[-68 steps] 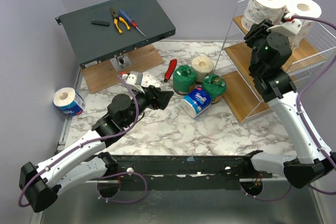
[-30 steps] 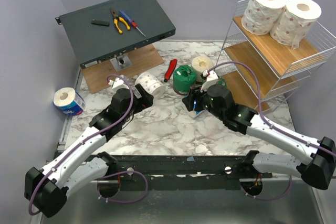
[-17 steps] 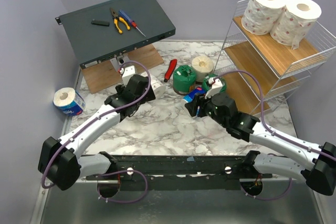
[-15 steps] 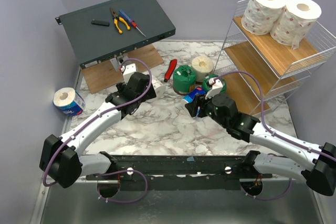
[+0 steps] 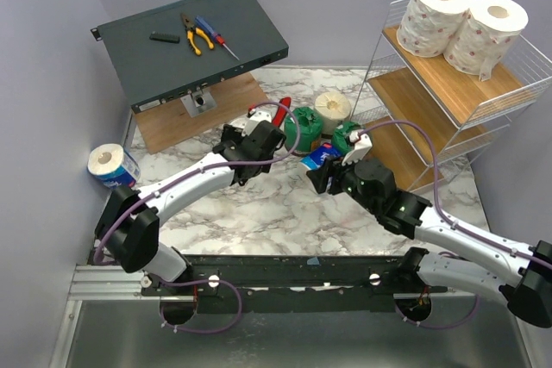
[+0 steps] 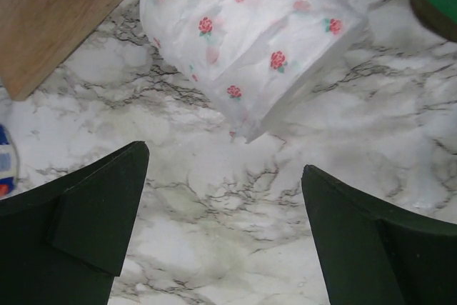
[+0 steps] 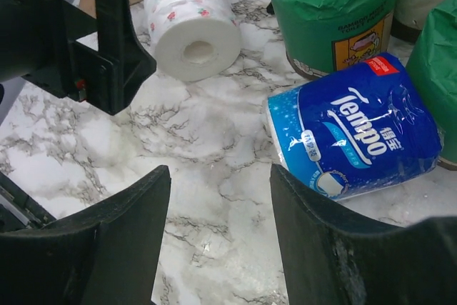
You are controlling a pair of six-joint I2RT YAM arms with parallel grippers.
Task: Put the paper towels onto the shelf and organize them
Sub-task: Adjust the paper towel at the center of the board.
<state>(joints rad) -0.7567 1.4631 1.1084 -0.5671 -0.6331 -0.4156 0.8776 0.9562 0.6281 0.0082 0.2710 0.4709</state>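
On the marble table (image 6: 214,248) just ahead of my left claw (image 6: 221,173), whose jaws stand wide and empty, the rose-printed paper roll (image 6: 246,41) lies on its side, light and squashy, so I judge a gentle squeeze across its middle safest.

Lilac corner, marble-pattern table.
You've got plain lilac walls (image 5: 345,6) closing the scene at the back and on both sides. The tabletop (image 5: 259,213) is white with grey veining, lit evenly, with soft shadows. Far left, a dark grey flat box (image 5: 172,49) stands tilted above a light-wood board (image 5: 164,122) lying on the marble. A black rail (image 5: 302,269) runs along your near edge, with dull brushed metal (image 5: 302,342) below it.
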